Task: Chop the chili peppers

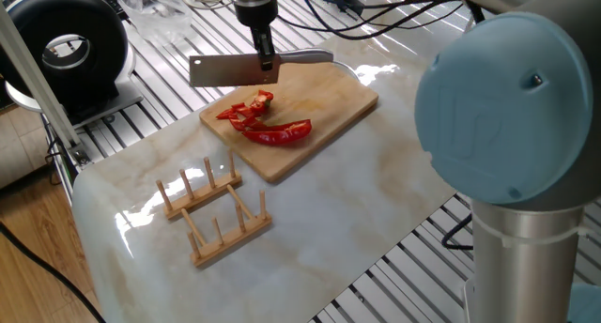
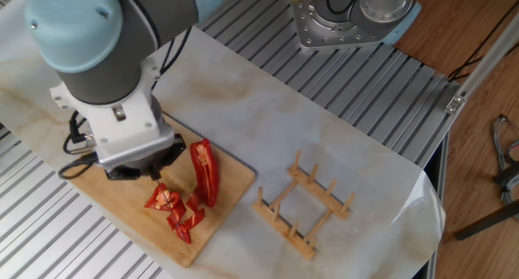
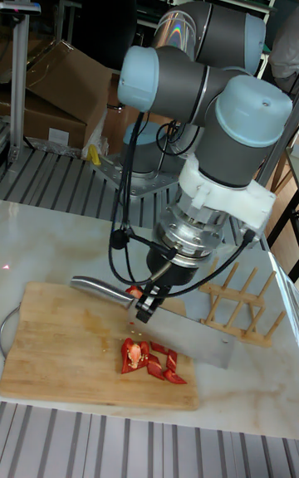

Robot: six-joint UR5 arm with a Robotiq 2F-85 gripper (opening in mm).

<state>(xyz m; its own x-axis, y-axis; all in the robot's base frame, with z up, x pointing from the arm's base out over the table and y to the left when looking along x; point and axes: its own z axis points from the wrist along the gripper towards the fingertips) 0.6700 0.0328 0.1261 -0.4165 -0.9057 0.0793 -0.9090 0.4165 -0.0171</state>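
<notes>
While the gripper (image 1: 266, 62) hangs above the cutting board (image 1: 333, 102), its fingers are clamped on a cleaver (image 1: 225, 70) near where blade meets handle. Blade held level, flat side toward one fixed view, clear of the board. Steel handle (image 3: 98, 287) points away from the blade.

Chili peppers (image 1: 266, 122) on the board: one long curved half (image 2: 203, 172), whole; beside it a cluster of cut red bits (image 2: 173, 210) toward the board's end. Bits lie below the raised blade.

Wooden rack (image 1: 213, 210) with upright pegs stands on the marble worktop (image 1: 357, 201), well apart from the board.
</notes>
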